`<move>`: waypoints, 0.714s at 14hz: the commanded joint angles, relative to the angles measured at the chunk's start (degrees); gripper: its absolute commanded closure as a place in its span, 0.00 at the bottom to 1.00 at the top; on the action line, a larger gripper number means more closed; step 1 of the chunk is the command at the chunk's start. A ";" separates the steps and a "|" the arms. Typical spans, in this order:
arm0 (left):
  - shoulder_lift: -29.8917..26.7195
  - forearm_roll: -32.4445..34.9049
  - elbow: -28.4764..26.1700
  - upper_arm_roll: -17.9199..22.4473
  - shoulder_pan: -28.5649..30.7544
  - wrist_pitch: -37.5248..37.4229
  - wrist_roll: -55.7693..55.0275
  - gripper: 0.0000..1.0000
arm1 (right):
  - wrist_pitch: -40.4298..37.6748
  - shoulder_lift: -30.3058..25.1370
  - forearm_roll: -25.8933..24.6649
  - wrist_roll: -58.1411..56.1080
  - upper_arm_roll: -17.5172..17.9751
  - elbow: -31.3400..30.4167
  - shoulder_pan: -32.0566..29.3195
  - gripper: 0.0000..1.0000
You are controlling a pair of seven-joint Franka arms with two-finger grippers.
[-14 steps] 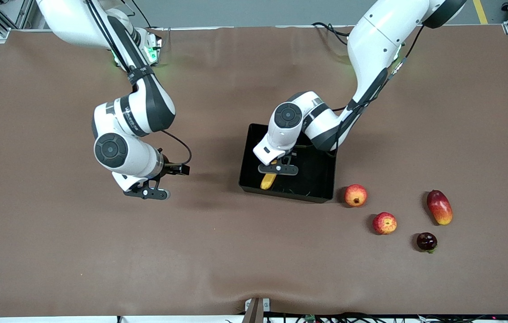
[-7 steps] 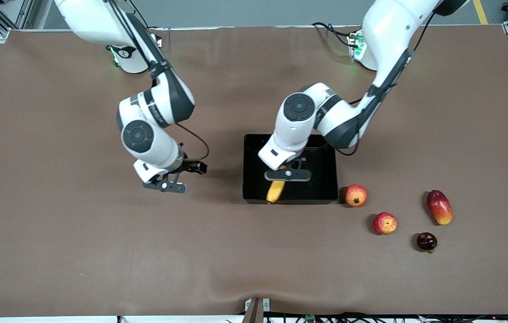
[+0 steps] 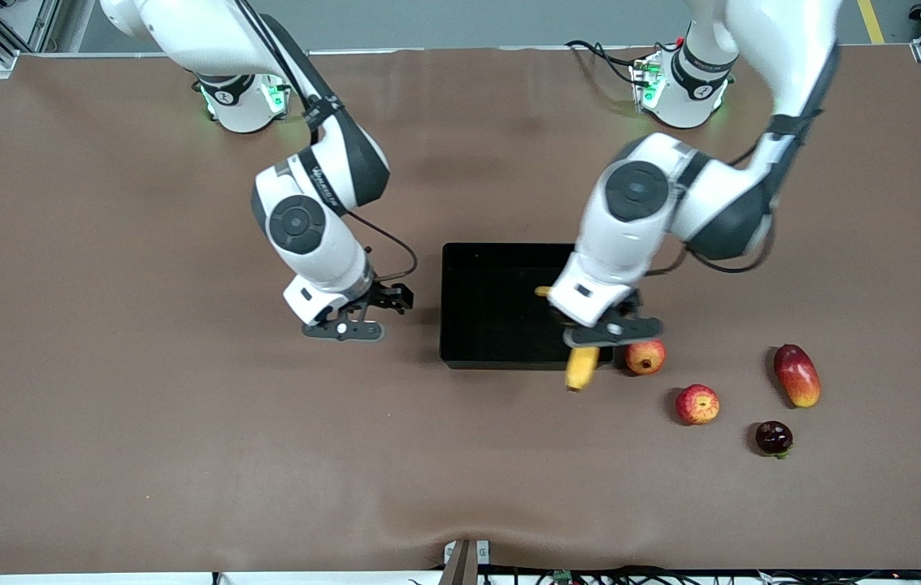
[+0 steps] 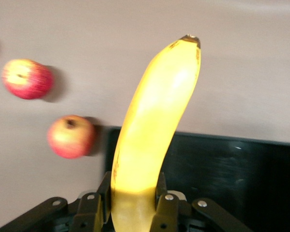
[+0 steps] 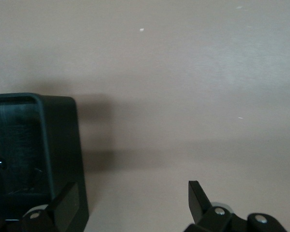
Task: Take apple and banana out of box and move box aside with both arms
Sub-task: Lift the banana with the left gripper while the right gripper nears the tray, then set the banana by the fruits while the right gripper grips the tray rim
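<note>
My left gripper (image 3: 605,335) is shut on the yellow banana (image 3: 581,367) and holds it in the air over the corner of the black tray (image 3: 480,276) at the left arm's end. The banana's tip hangs past the tray's near wall. In the left wrist view the banana (image 4: 154,125) sits between the jaws of the left gripper (image 4: 133,205), above the tray (image 4: 241,169). The red apple (image 3: 697,404) lies on the table and also shows in the left wrist view (image 4: 26,78). My right gripper (image 3: 344,329) is open and empty beside the tray's wall (image 5: 38,145).
A round orange-red fruit with a crown (image 3: 645,356) lies right beside the tray's corner, under the left gripper's side. A mango (image 3: 797,374) and a small dark fruit (image 3: 773,438) lie toward the left arm's end. The tray holds nothing.
The left gripper has carried the banana from over the tray's middle to its corner at the left arm's end. The right gripper has moved closer to the tray. The tray turned square early on.
</note>
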 commanded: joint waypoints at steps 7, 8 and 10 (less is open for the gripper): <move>0.85 0.49 -4.86 -0.43 17.79 -3.58 4.50 1.00 | 2.11 9.68 1.16 4.51 -0.51 8.18 7.46 0.00; 1.12 0.66 -5.73 -0.43 19.54 -3.32 4.59 1.00 | 2.55 9.85 1.16 4.60 -0.51 8.18 7.82 0.00; 1.64 1.19 -8.19 -0.34 21.92 -1.48 5.20 1.00 | 3.77 10.91 1.16 4.60 -0.42 8.36 8.52 0.00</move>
